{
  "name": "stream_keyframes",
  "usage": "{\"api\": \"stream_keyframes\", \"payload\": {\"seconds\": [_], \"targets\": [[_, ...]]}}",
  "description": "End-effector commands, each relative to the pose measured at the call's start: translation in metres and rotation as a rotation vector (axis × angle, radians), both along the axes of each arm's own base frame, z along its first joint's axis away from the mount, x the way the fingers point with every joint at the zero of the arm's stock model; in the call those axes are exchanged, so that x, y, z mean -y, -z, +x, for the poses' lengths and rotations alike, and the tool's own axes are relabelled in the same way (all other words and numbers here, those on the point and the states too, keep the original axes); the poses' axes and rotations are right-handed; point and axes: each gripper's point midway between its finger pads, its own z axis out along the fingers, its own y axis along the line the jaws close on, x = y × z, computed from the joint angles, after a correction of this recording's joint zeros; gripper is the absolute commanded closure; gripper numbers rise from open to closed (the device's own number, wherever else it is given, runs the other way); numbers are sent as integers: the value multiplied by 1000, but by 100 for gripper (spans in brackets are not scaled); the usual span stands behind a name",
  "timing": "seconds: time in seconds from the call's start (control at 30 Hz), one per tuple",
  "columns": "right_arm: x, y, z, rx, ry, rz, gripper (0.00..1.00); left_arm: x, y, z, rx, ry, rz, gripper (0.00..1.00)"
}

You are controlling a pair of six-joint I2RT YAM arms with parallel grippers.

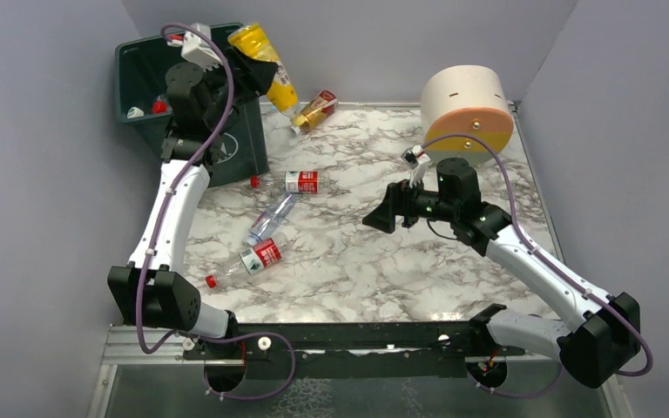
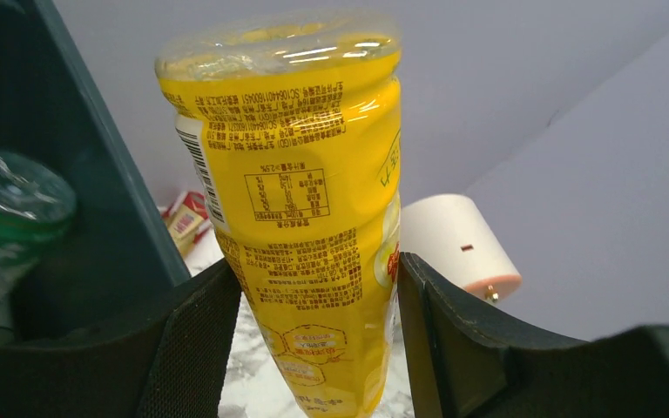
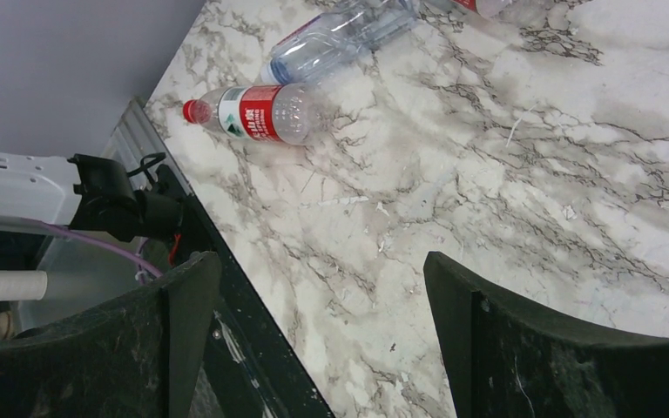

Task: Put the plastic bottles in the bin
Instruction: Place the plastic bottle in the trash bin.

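Your left gripper is raised high at the far left, jaws clamped on a yellow bottle, while your right gripper hangs low, pointing left, jaws wide apart.

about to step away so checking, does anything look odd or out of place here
A big cream cylinder lies on its side at the far right of the table, neither bottle nor bin. The left gripper holds a yellow bottle tilted neck-down by the right rim of the bin. No spill or damage visible.

Glossy yellow plastic bottle; glossy veined marble table; smooth dark-green plastic bin.
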Motion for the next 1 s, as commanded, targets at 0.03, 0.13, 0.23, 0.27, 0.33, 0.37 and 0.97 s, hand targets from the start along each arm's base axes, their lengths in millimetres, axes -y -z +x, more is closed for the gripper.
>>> {"api": "stream_keyframes", "payload": {"seconds": [0.03,0.13,0.23,0.27,0.33,0.37,0.97], "targets": [[-1,8,0,-9,0,-14,10,-38,-48,1,92,-22,4,36],[-2,11,1,-15,-4,-16,10,-63,-62,3,118,-57,-6,36],[-3,13,1,-22,-8,-16,10,-88,-71,5,135,-99,-15,36],[-3,13,1,-23,-11,-15,10,-96,-72,5,139,-110,-20,36],[-4,14,1,-28,-13,-13,10,-112,-72,6,138,-134,-27,36],[-4,14,1,-29,-15,-13,10,-119,-71,7,136,-146,-30,36],[-10,24,3,-62,-32,-6,10,-201,-16,38,78,-342,-30,25]]}}
